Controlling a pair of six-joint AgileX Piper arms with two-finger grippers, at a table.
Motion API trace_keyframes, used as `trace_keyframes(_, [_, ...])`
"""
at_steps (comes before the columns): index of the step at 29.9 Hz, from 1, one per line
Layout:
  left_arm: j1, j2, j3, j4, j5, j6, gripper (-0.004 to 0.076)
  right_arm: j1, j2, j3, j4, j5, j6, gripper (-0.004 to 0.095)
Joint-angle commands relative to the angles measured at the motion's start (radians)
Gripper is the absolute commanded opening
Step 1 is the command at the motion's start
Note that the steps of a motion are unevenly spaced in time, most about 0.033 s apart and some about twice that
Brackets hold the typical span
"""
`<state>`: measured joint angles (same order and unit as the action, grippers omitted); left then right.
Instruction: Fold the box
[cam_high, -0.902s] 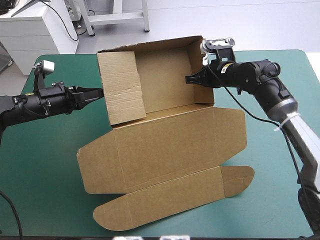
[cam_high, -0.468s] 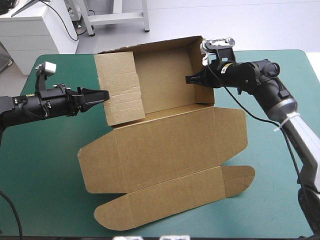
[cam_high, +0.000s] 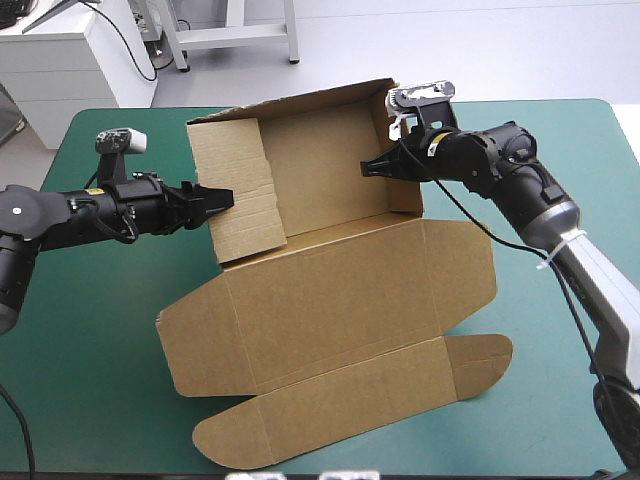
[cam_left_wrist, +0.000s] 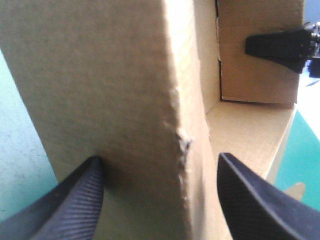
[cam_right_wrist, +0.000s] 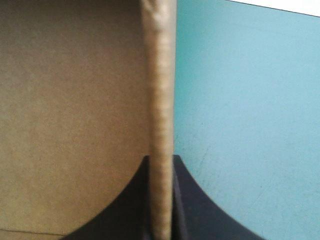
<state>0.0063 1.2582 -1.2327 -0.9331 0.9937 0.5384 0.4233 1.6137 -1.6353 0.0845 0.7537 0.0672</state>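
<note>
My right gripper (cam_high: 368, 167) is pinched almost closed on the right wall of the brown box (cam_high: 330, 300), with the board's edge between its black fingers. My left gripper (cam_left_wrist: 160, 159) is spread wide and straddles the left wall, one finger outside and one inside. Both arms reach in level from opposite sides. The one box is held tilted up mid-table over the teal-green cover (cam_high: 80, 340), walls raised, lid spread toward the near edge.

Bright, even overhead light — soft shadows beneath the box (cam_high: 330, 290).
</note>
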Motion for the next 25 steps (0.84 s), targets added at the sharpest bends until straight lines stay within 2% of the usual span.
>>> trace_keyframes(1, [-0.070, -0.030, -0.033, 0.017, -0.093, -0.088, 0.0457, 0.033, -0.046, -0.036, 0.007, -0.075, 0.033, 0.0002])
trace_keyframes(6, [-0.159, -0.030, -0.033, 0.259, -0.201, -0.321, 0.0418, 0.061, -0.046, -0.036, -0.025, -0.081, 0.063, 0.0002])
trace_keyframes(10, [-0.207, -0.024, -0.033, 0.377, -0.241, -0.481, 0.0410, 0.080, -0.046, -0.036, -0.028, -0.077, 0.080, 0.0001])
trace_keyframes(16, [-0.238, 0.010, -0.033, 0.494, -0.227, -0.669, 0.0410, 0.083, -0.046, -0.036, -0.011, -0.053, 0.081, 0.0001])
trace_keyframes(20, [-0.244, 0.041, -0.033, 0.527, -0.194, -0.734, 0.0404, 0.083, -0.048, -0.036, -0.022, -0.029, 0.081, 0.0001])
trace_keyframes(23, [-0.244, 0.056, -0.033, 0.511, -0.194, -0.736, 0.0332, 0.083, -0.048, -0.036, -0.029, -0.024, 0.077, 0.0001])
trace_keyframes(25, [-0.244, 0.056, -0.033, 0.511, -0.194, -0.736, 0.0234, 0.083, -0.048, -0.036, -0.029, -0.024, 0.077, 0.0001])
